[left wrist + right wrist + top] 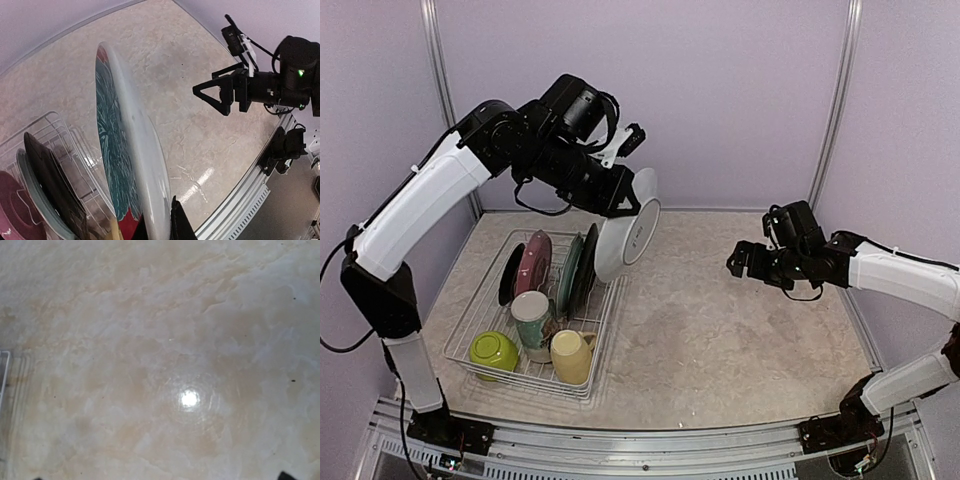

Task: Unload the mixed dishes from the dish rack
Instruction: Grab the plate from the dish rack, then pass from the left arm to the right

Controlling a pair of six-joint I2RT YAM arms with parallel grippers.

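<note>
My left gripper is shut on the rim of a plate with a white back, held on edge in the air over the right side of the dish rack. In the left wrist view the plate shows a teal and red face, pinched in the left gripper. Standing in the rack are a black plate, a dark red plate and a green plate. A lime-green bowl, a white floral mug and a pale yellow mug lie at its near end. My right gripper hangs open over bare table.
The rack fills the left of the beige table. Purple walls close the back and sides. The right wrist view looks down on table with the rack's edge at far left. The right gripper faces the held plate from a distance.
</note>
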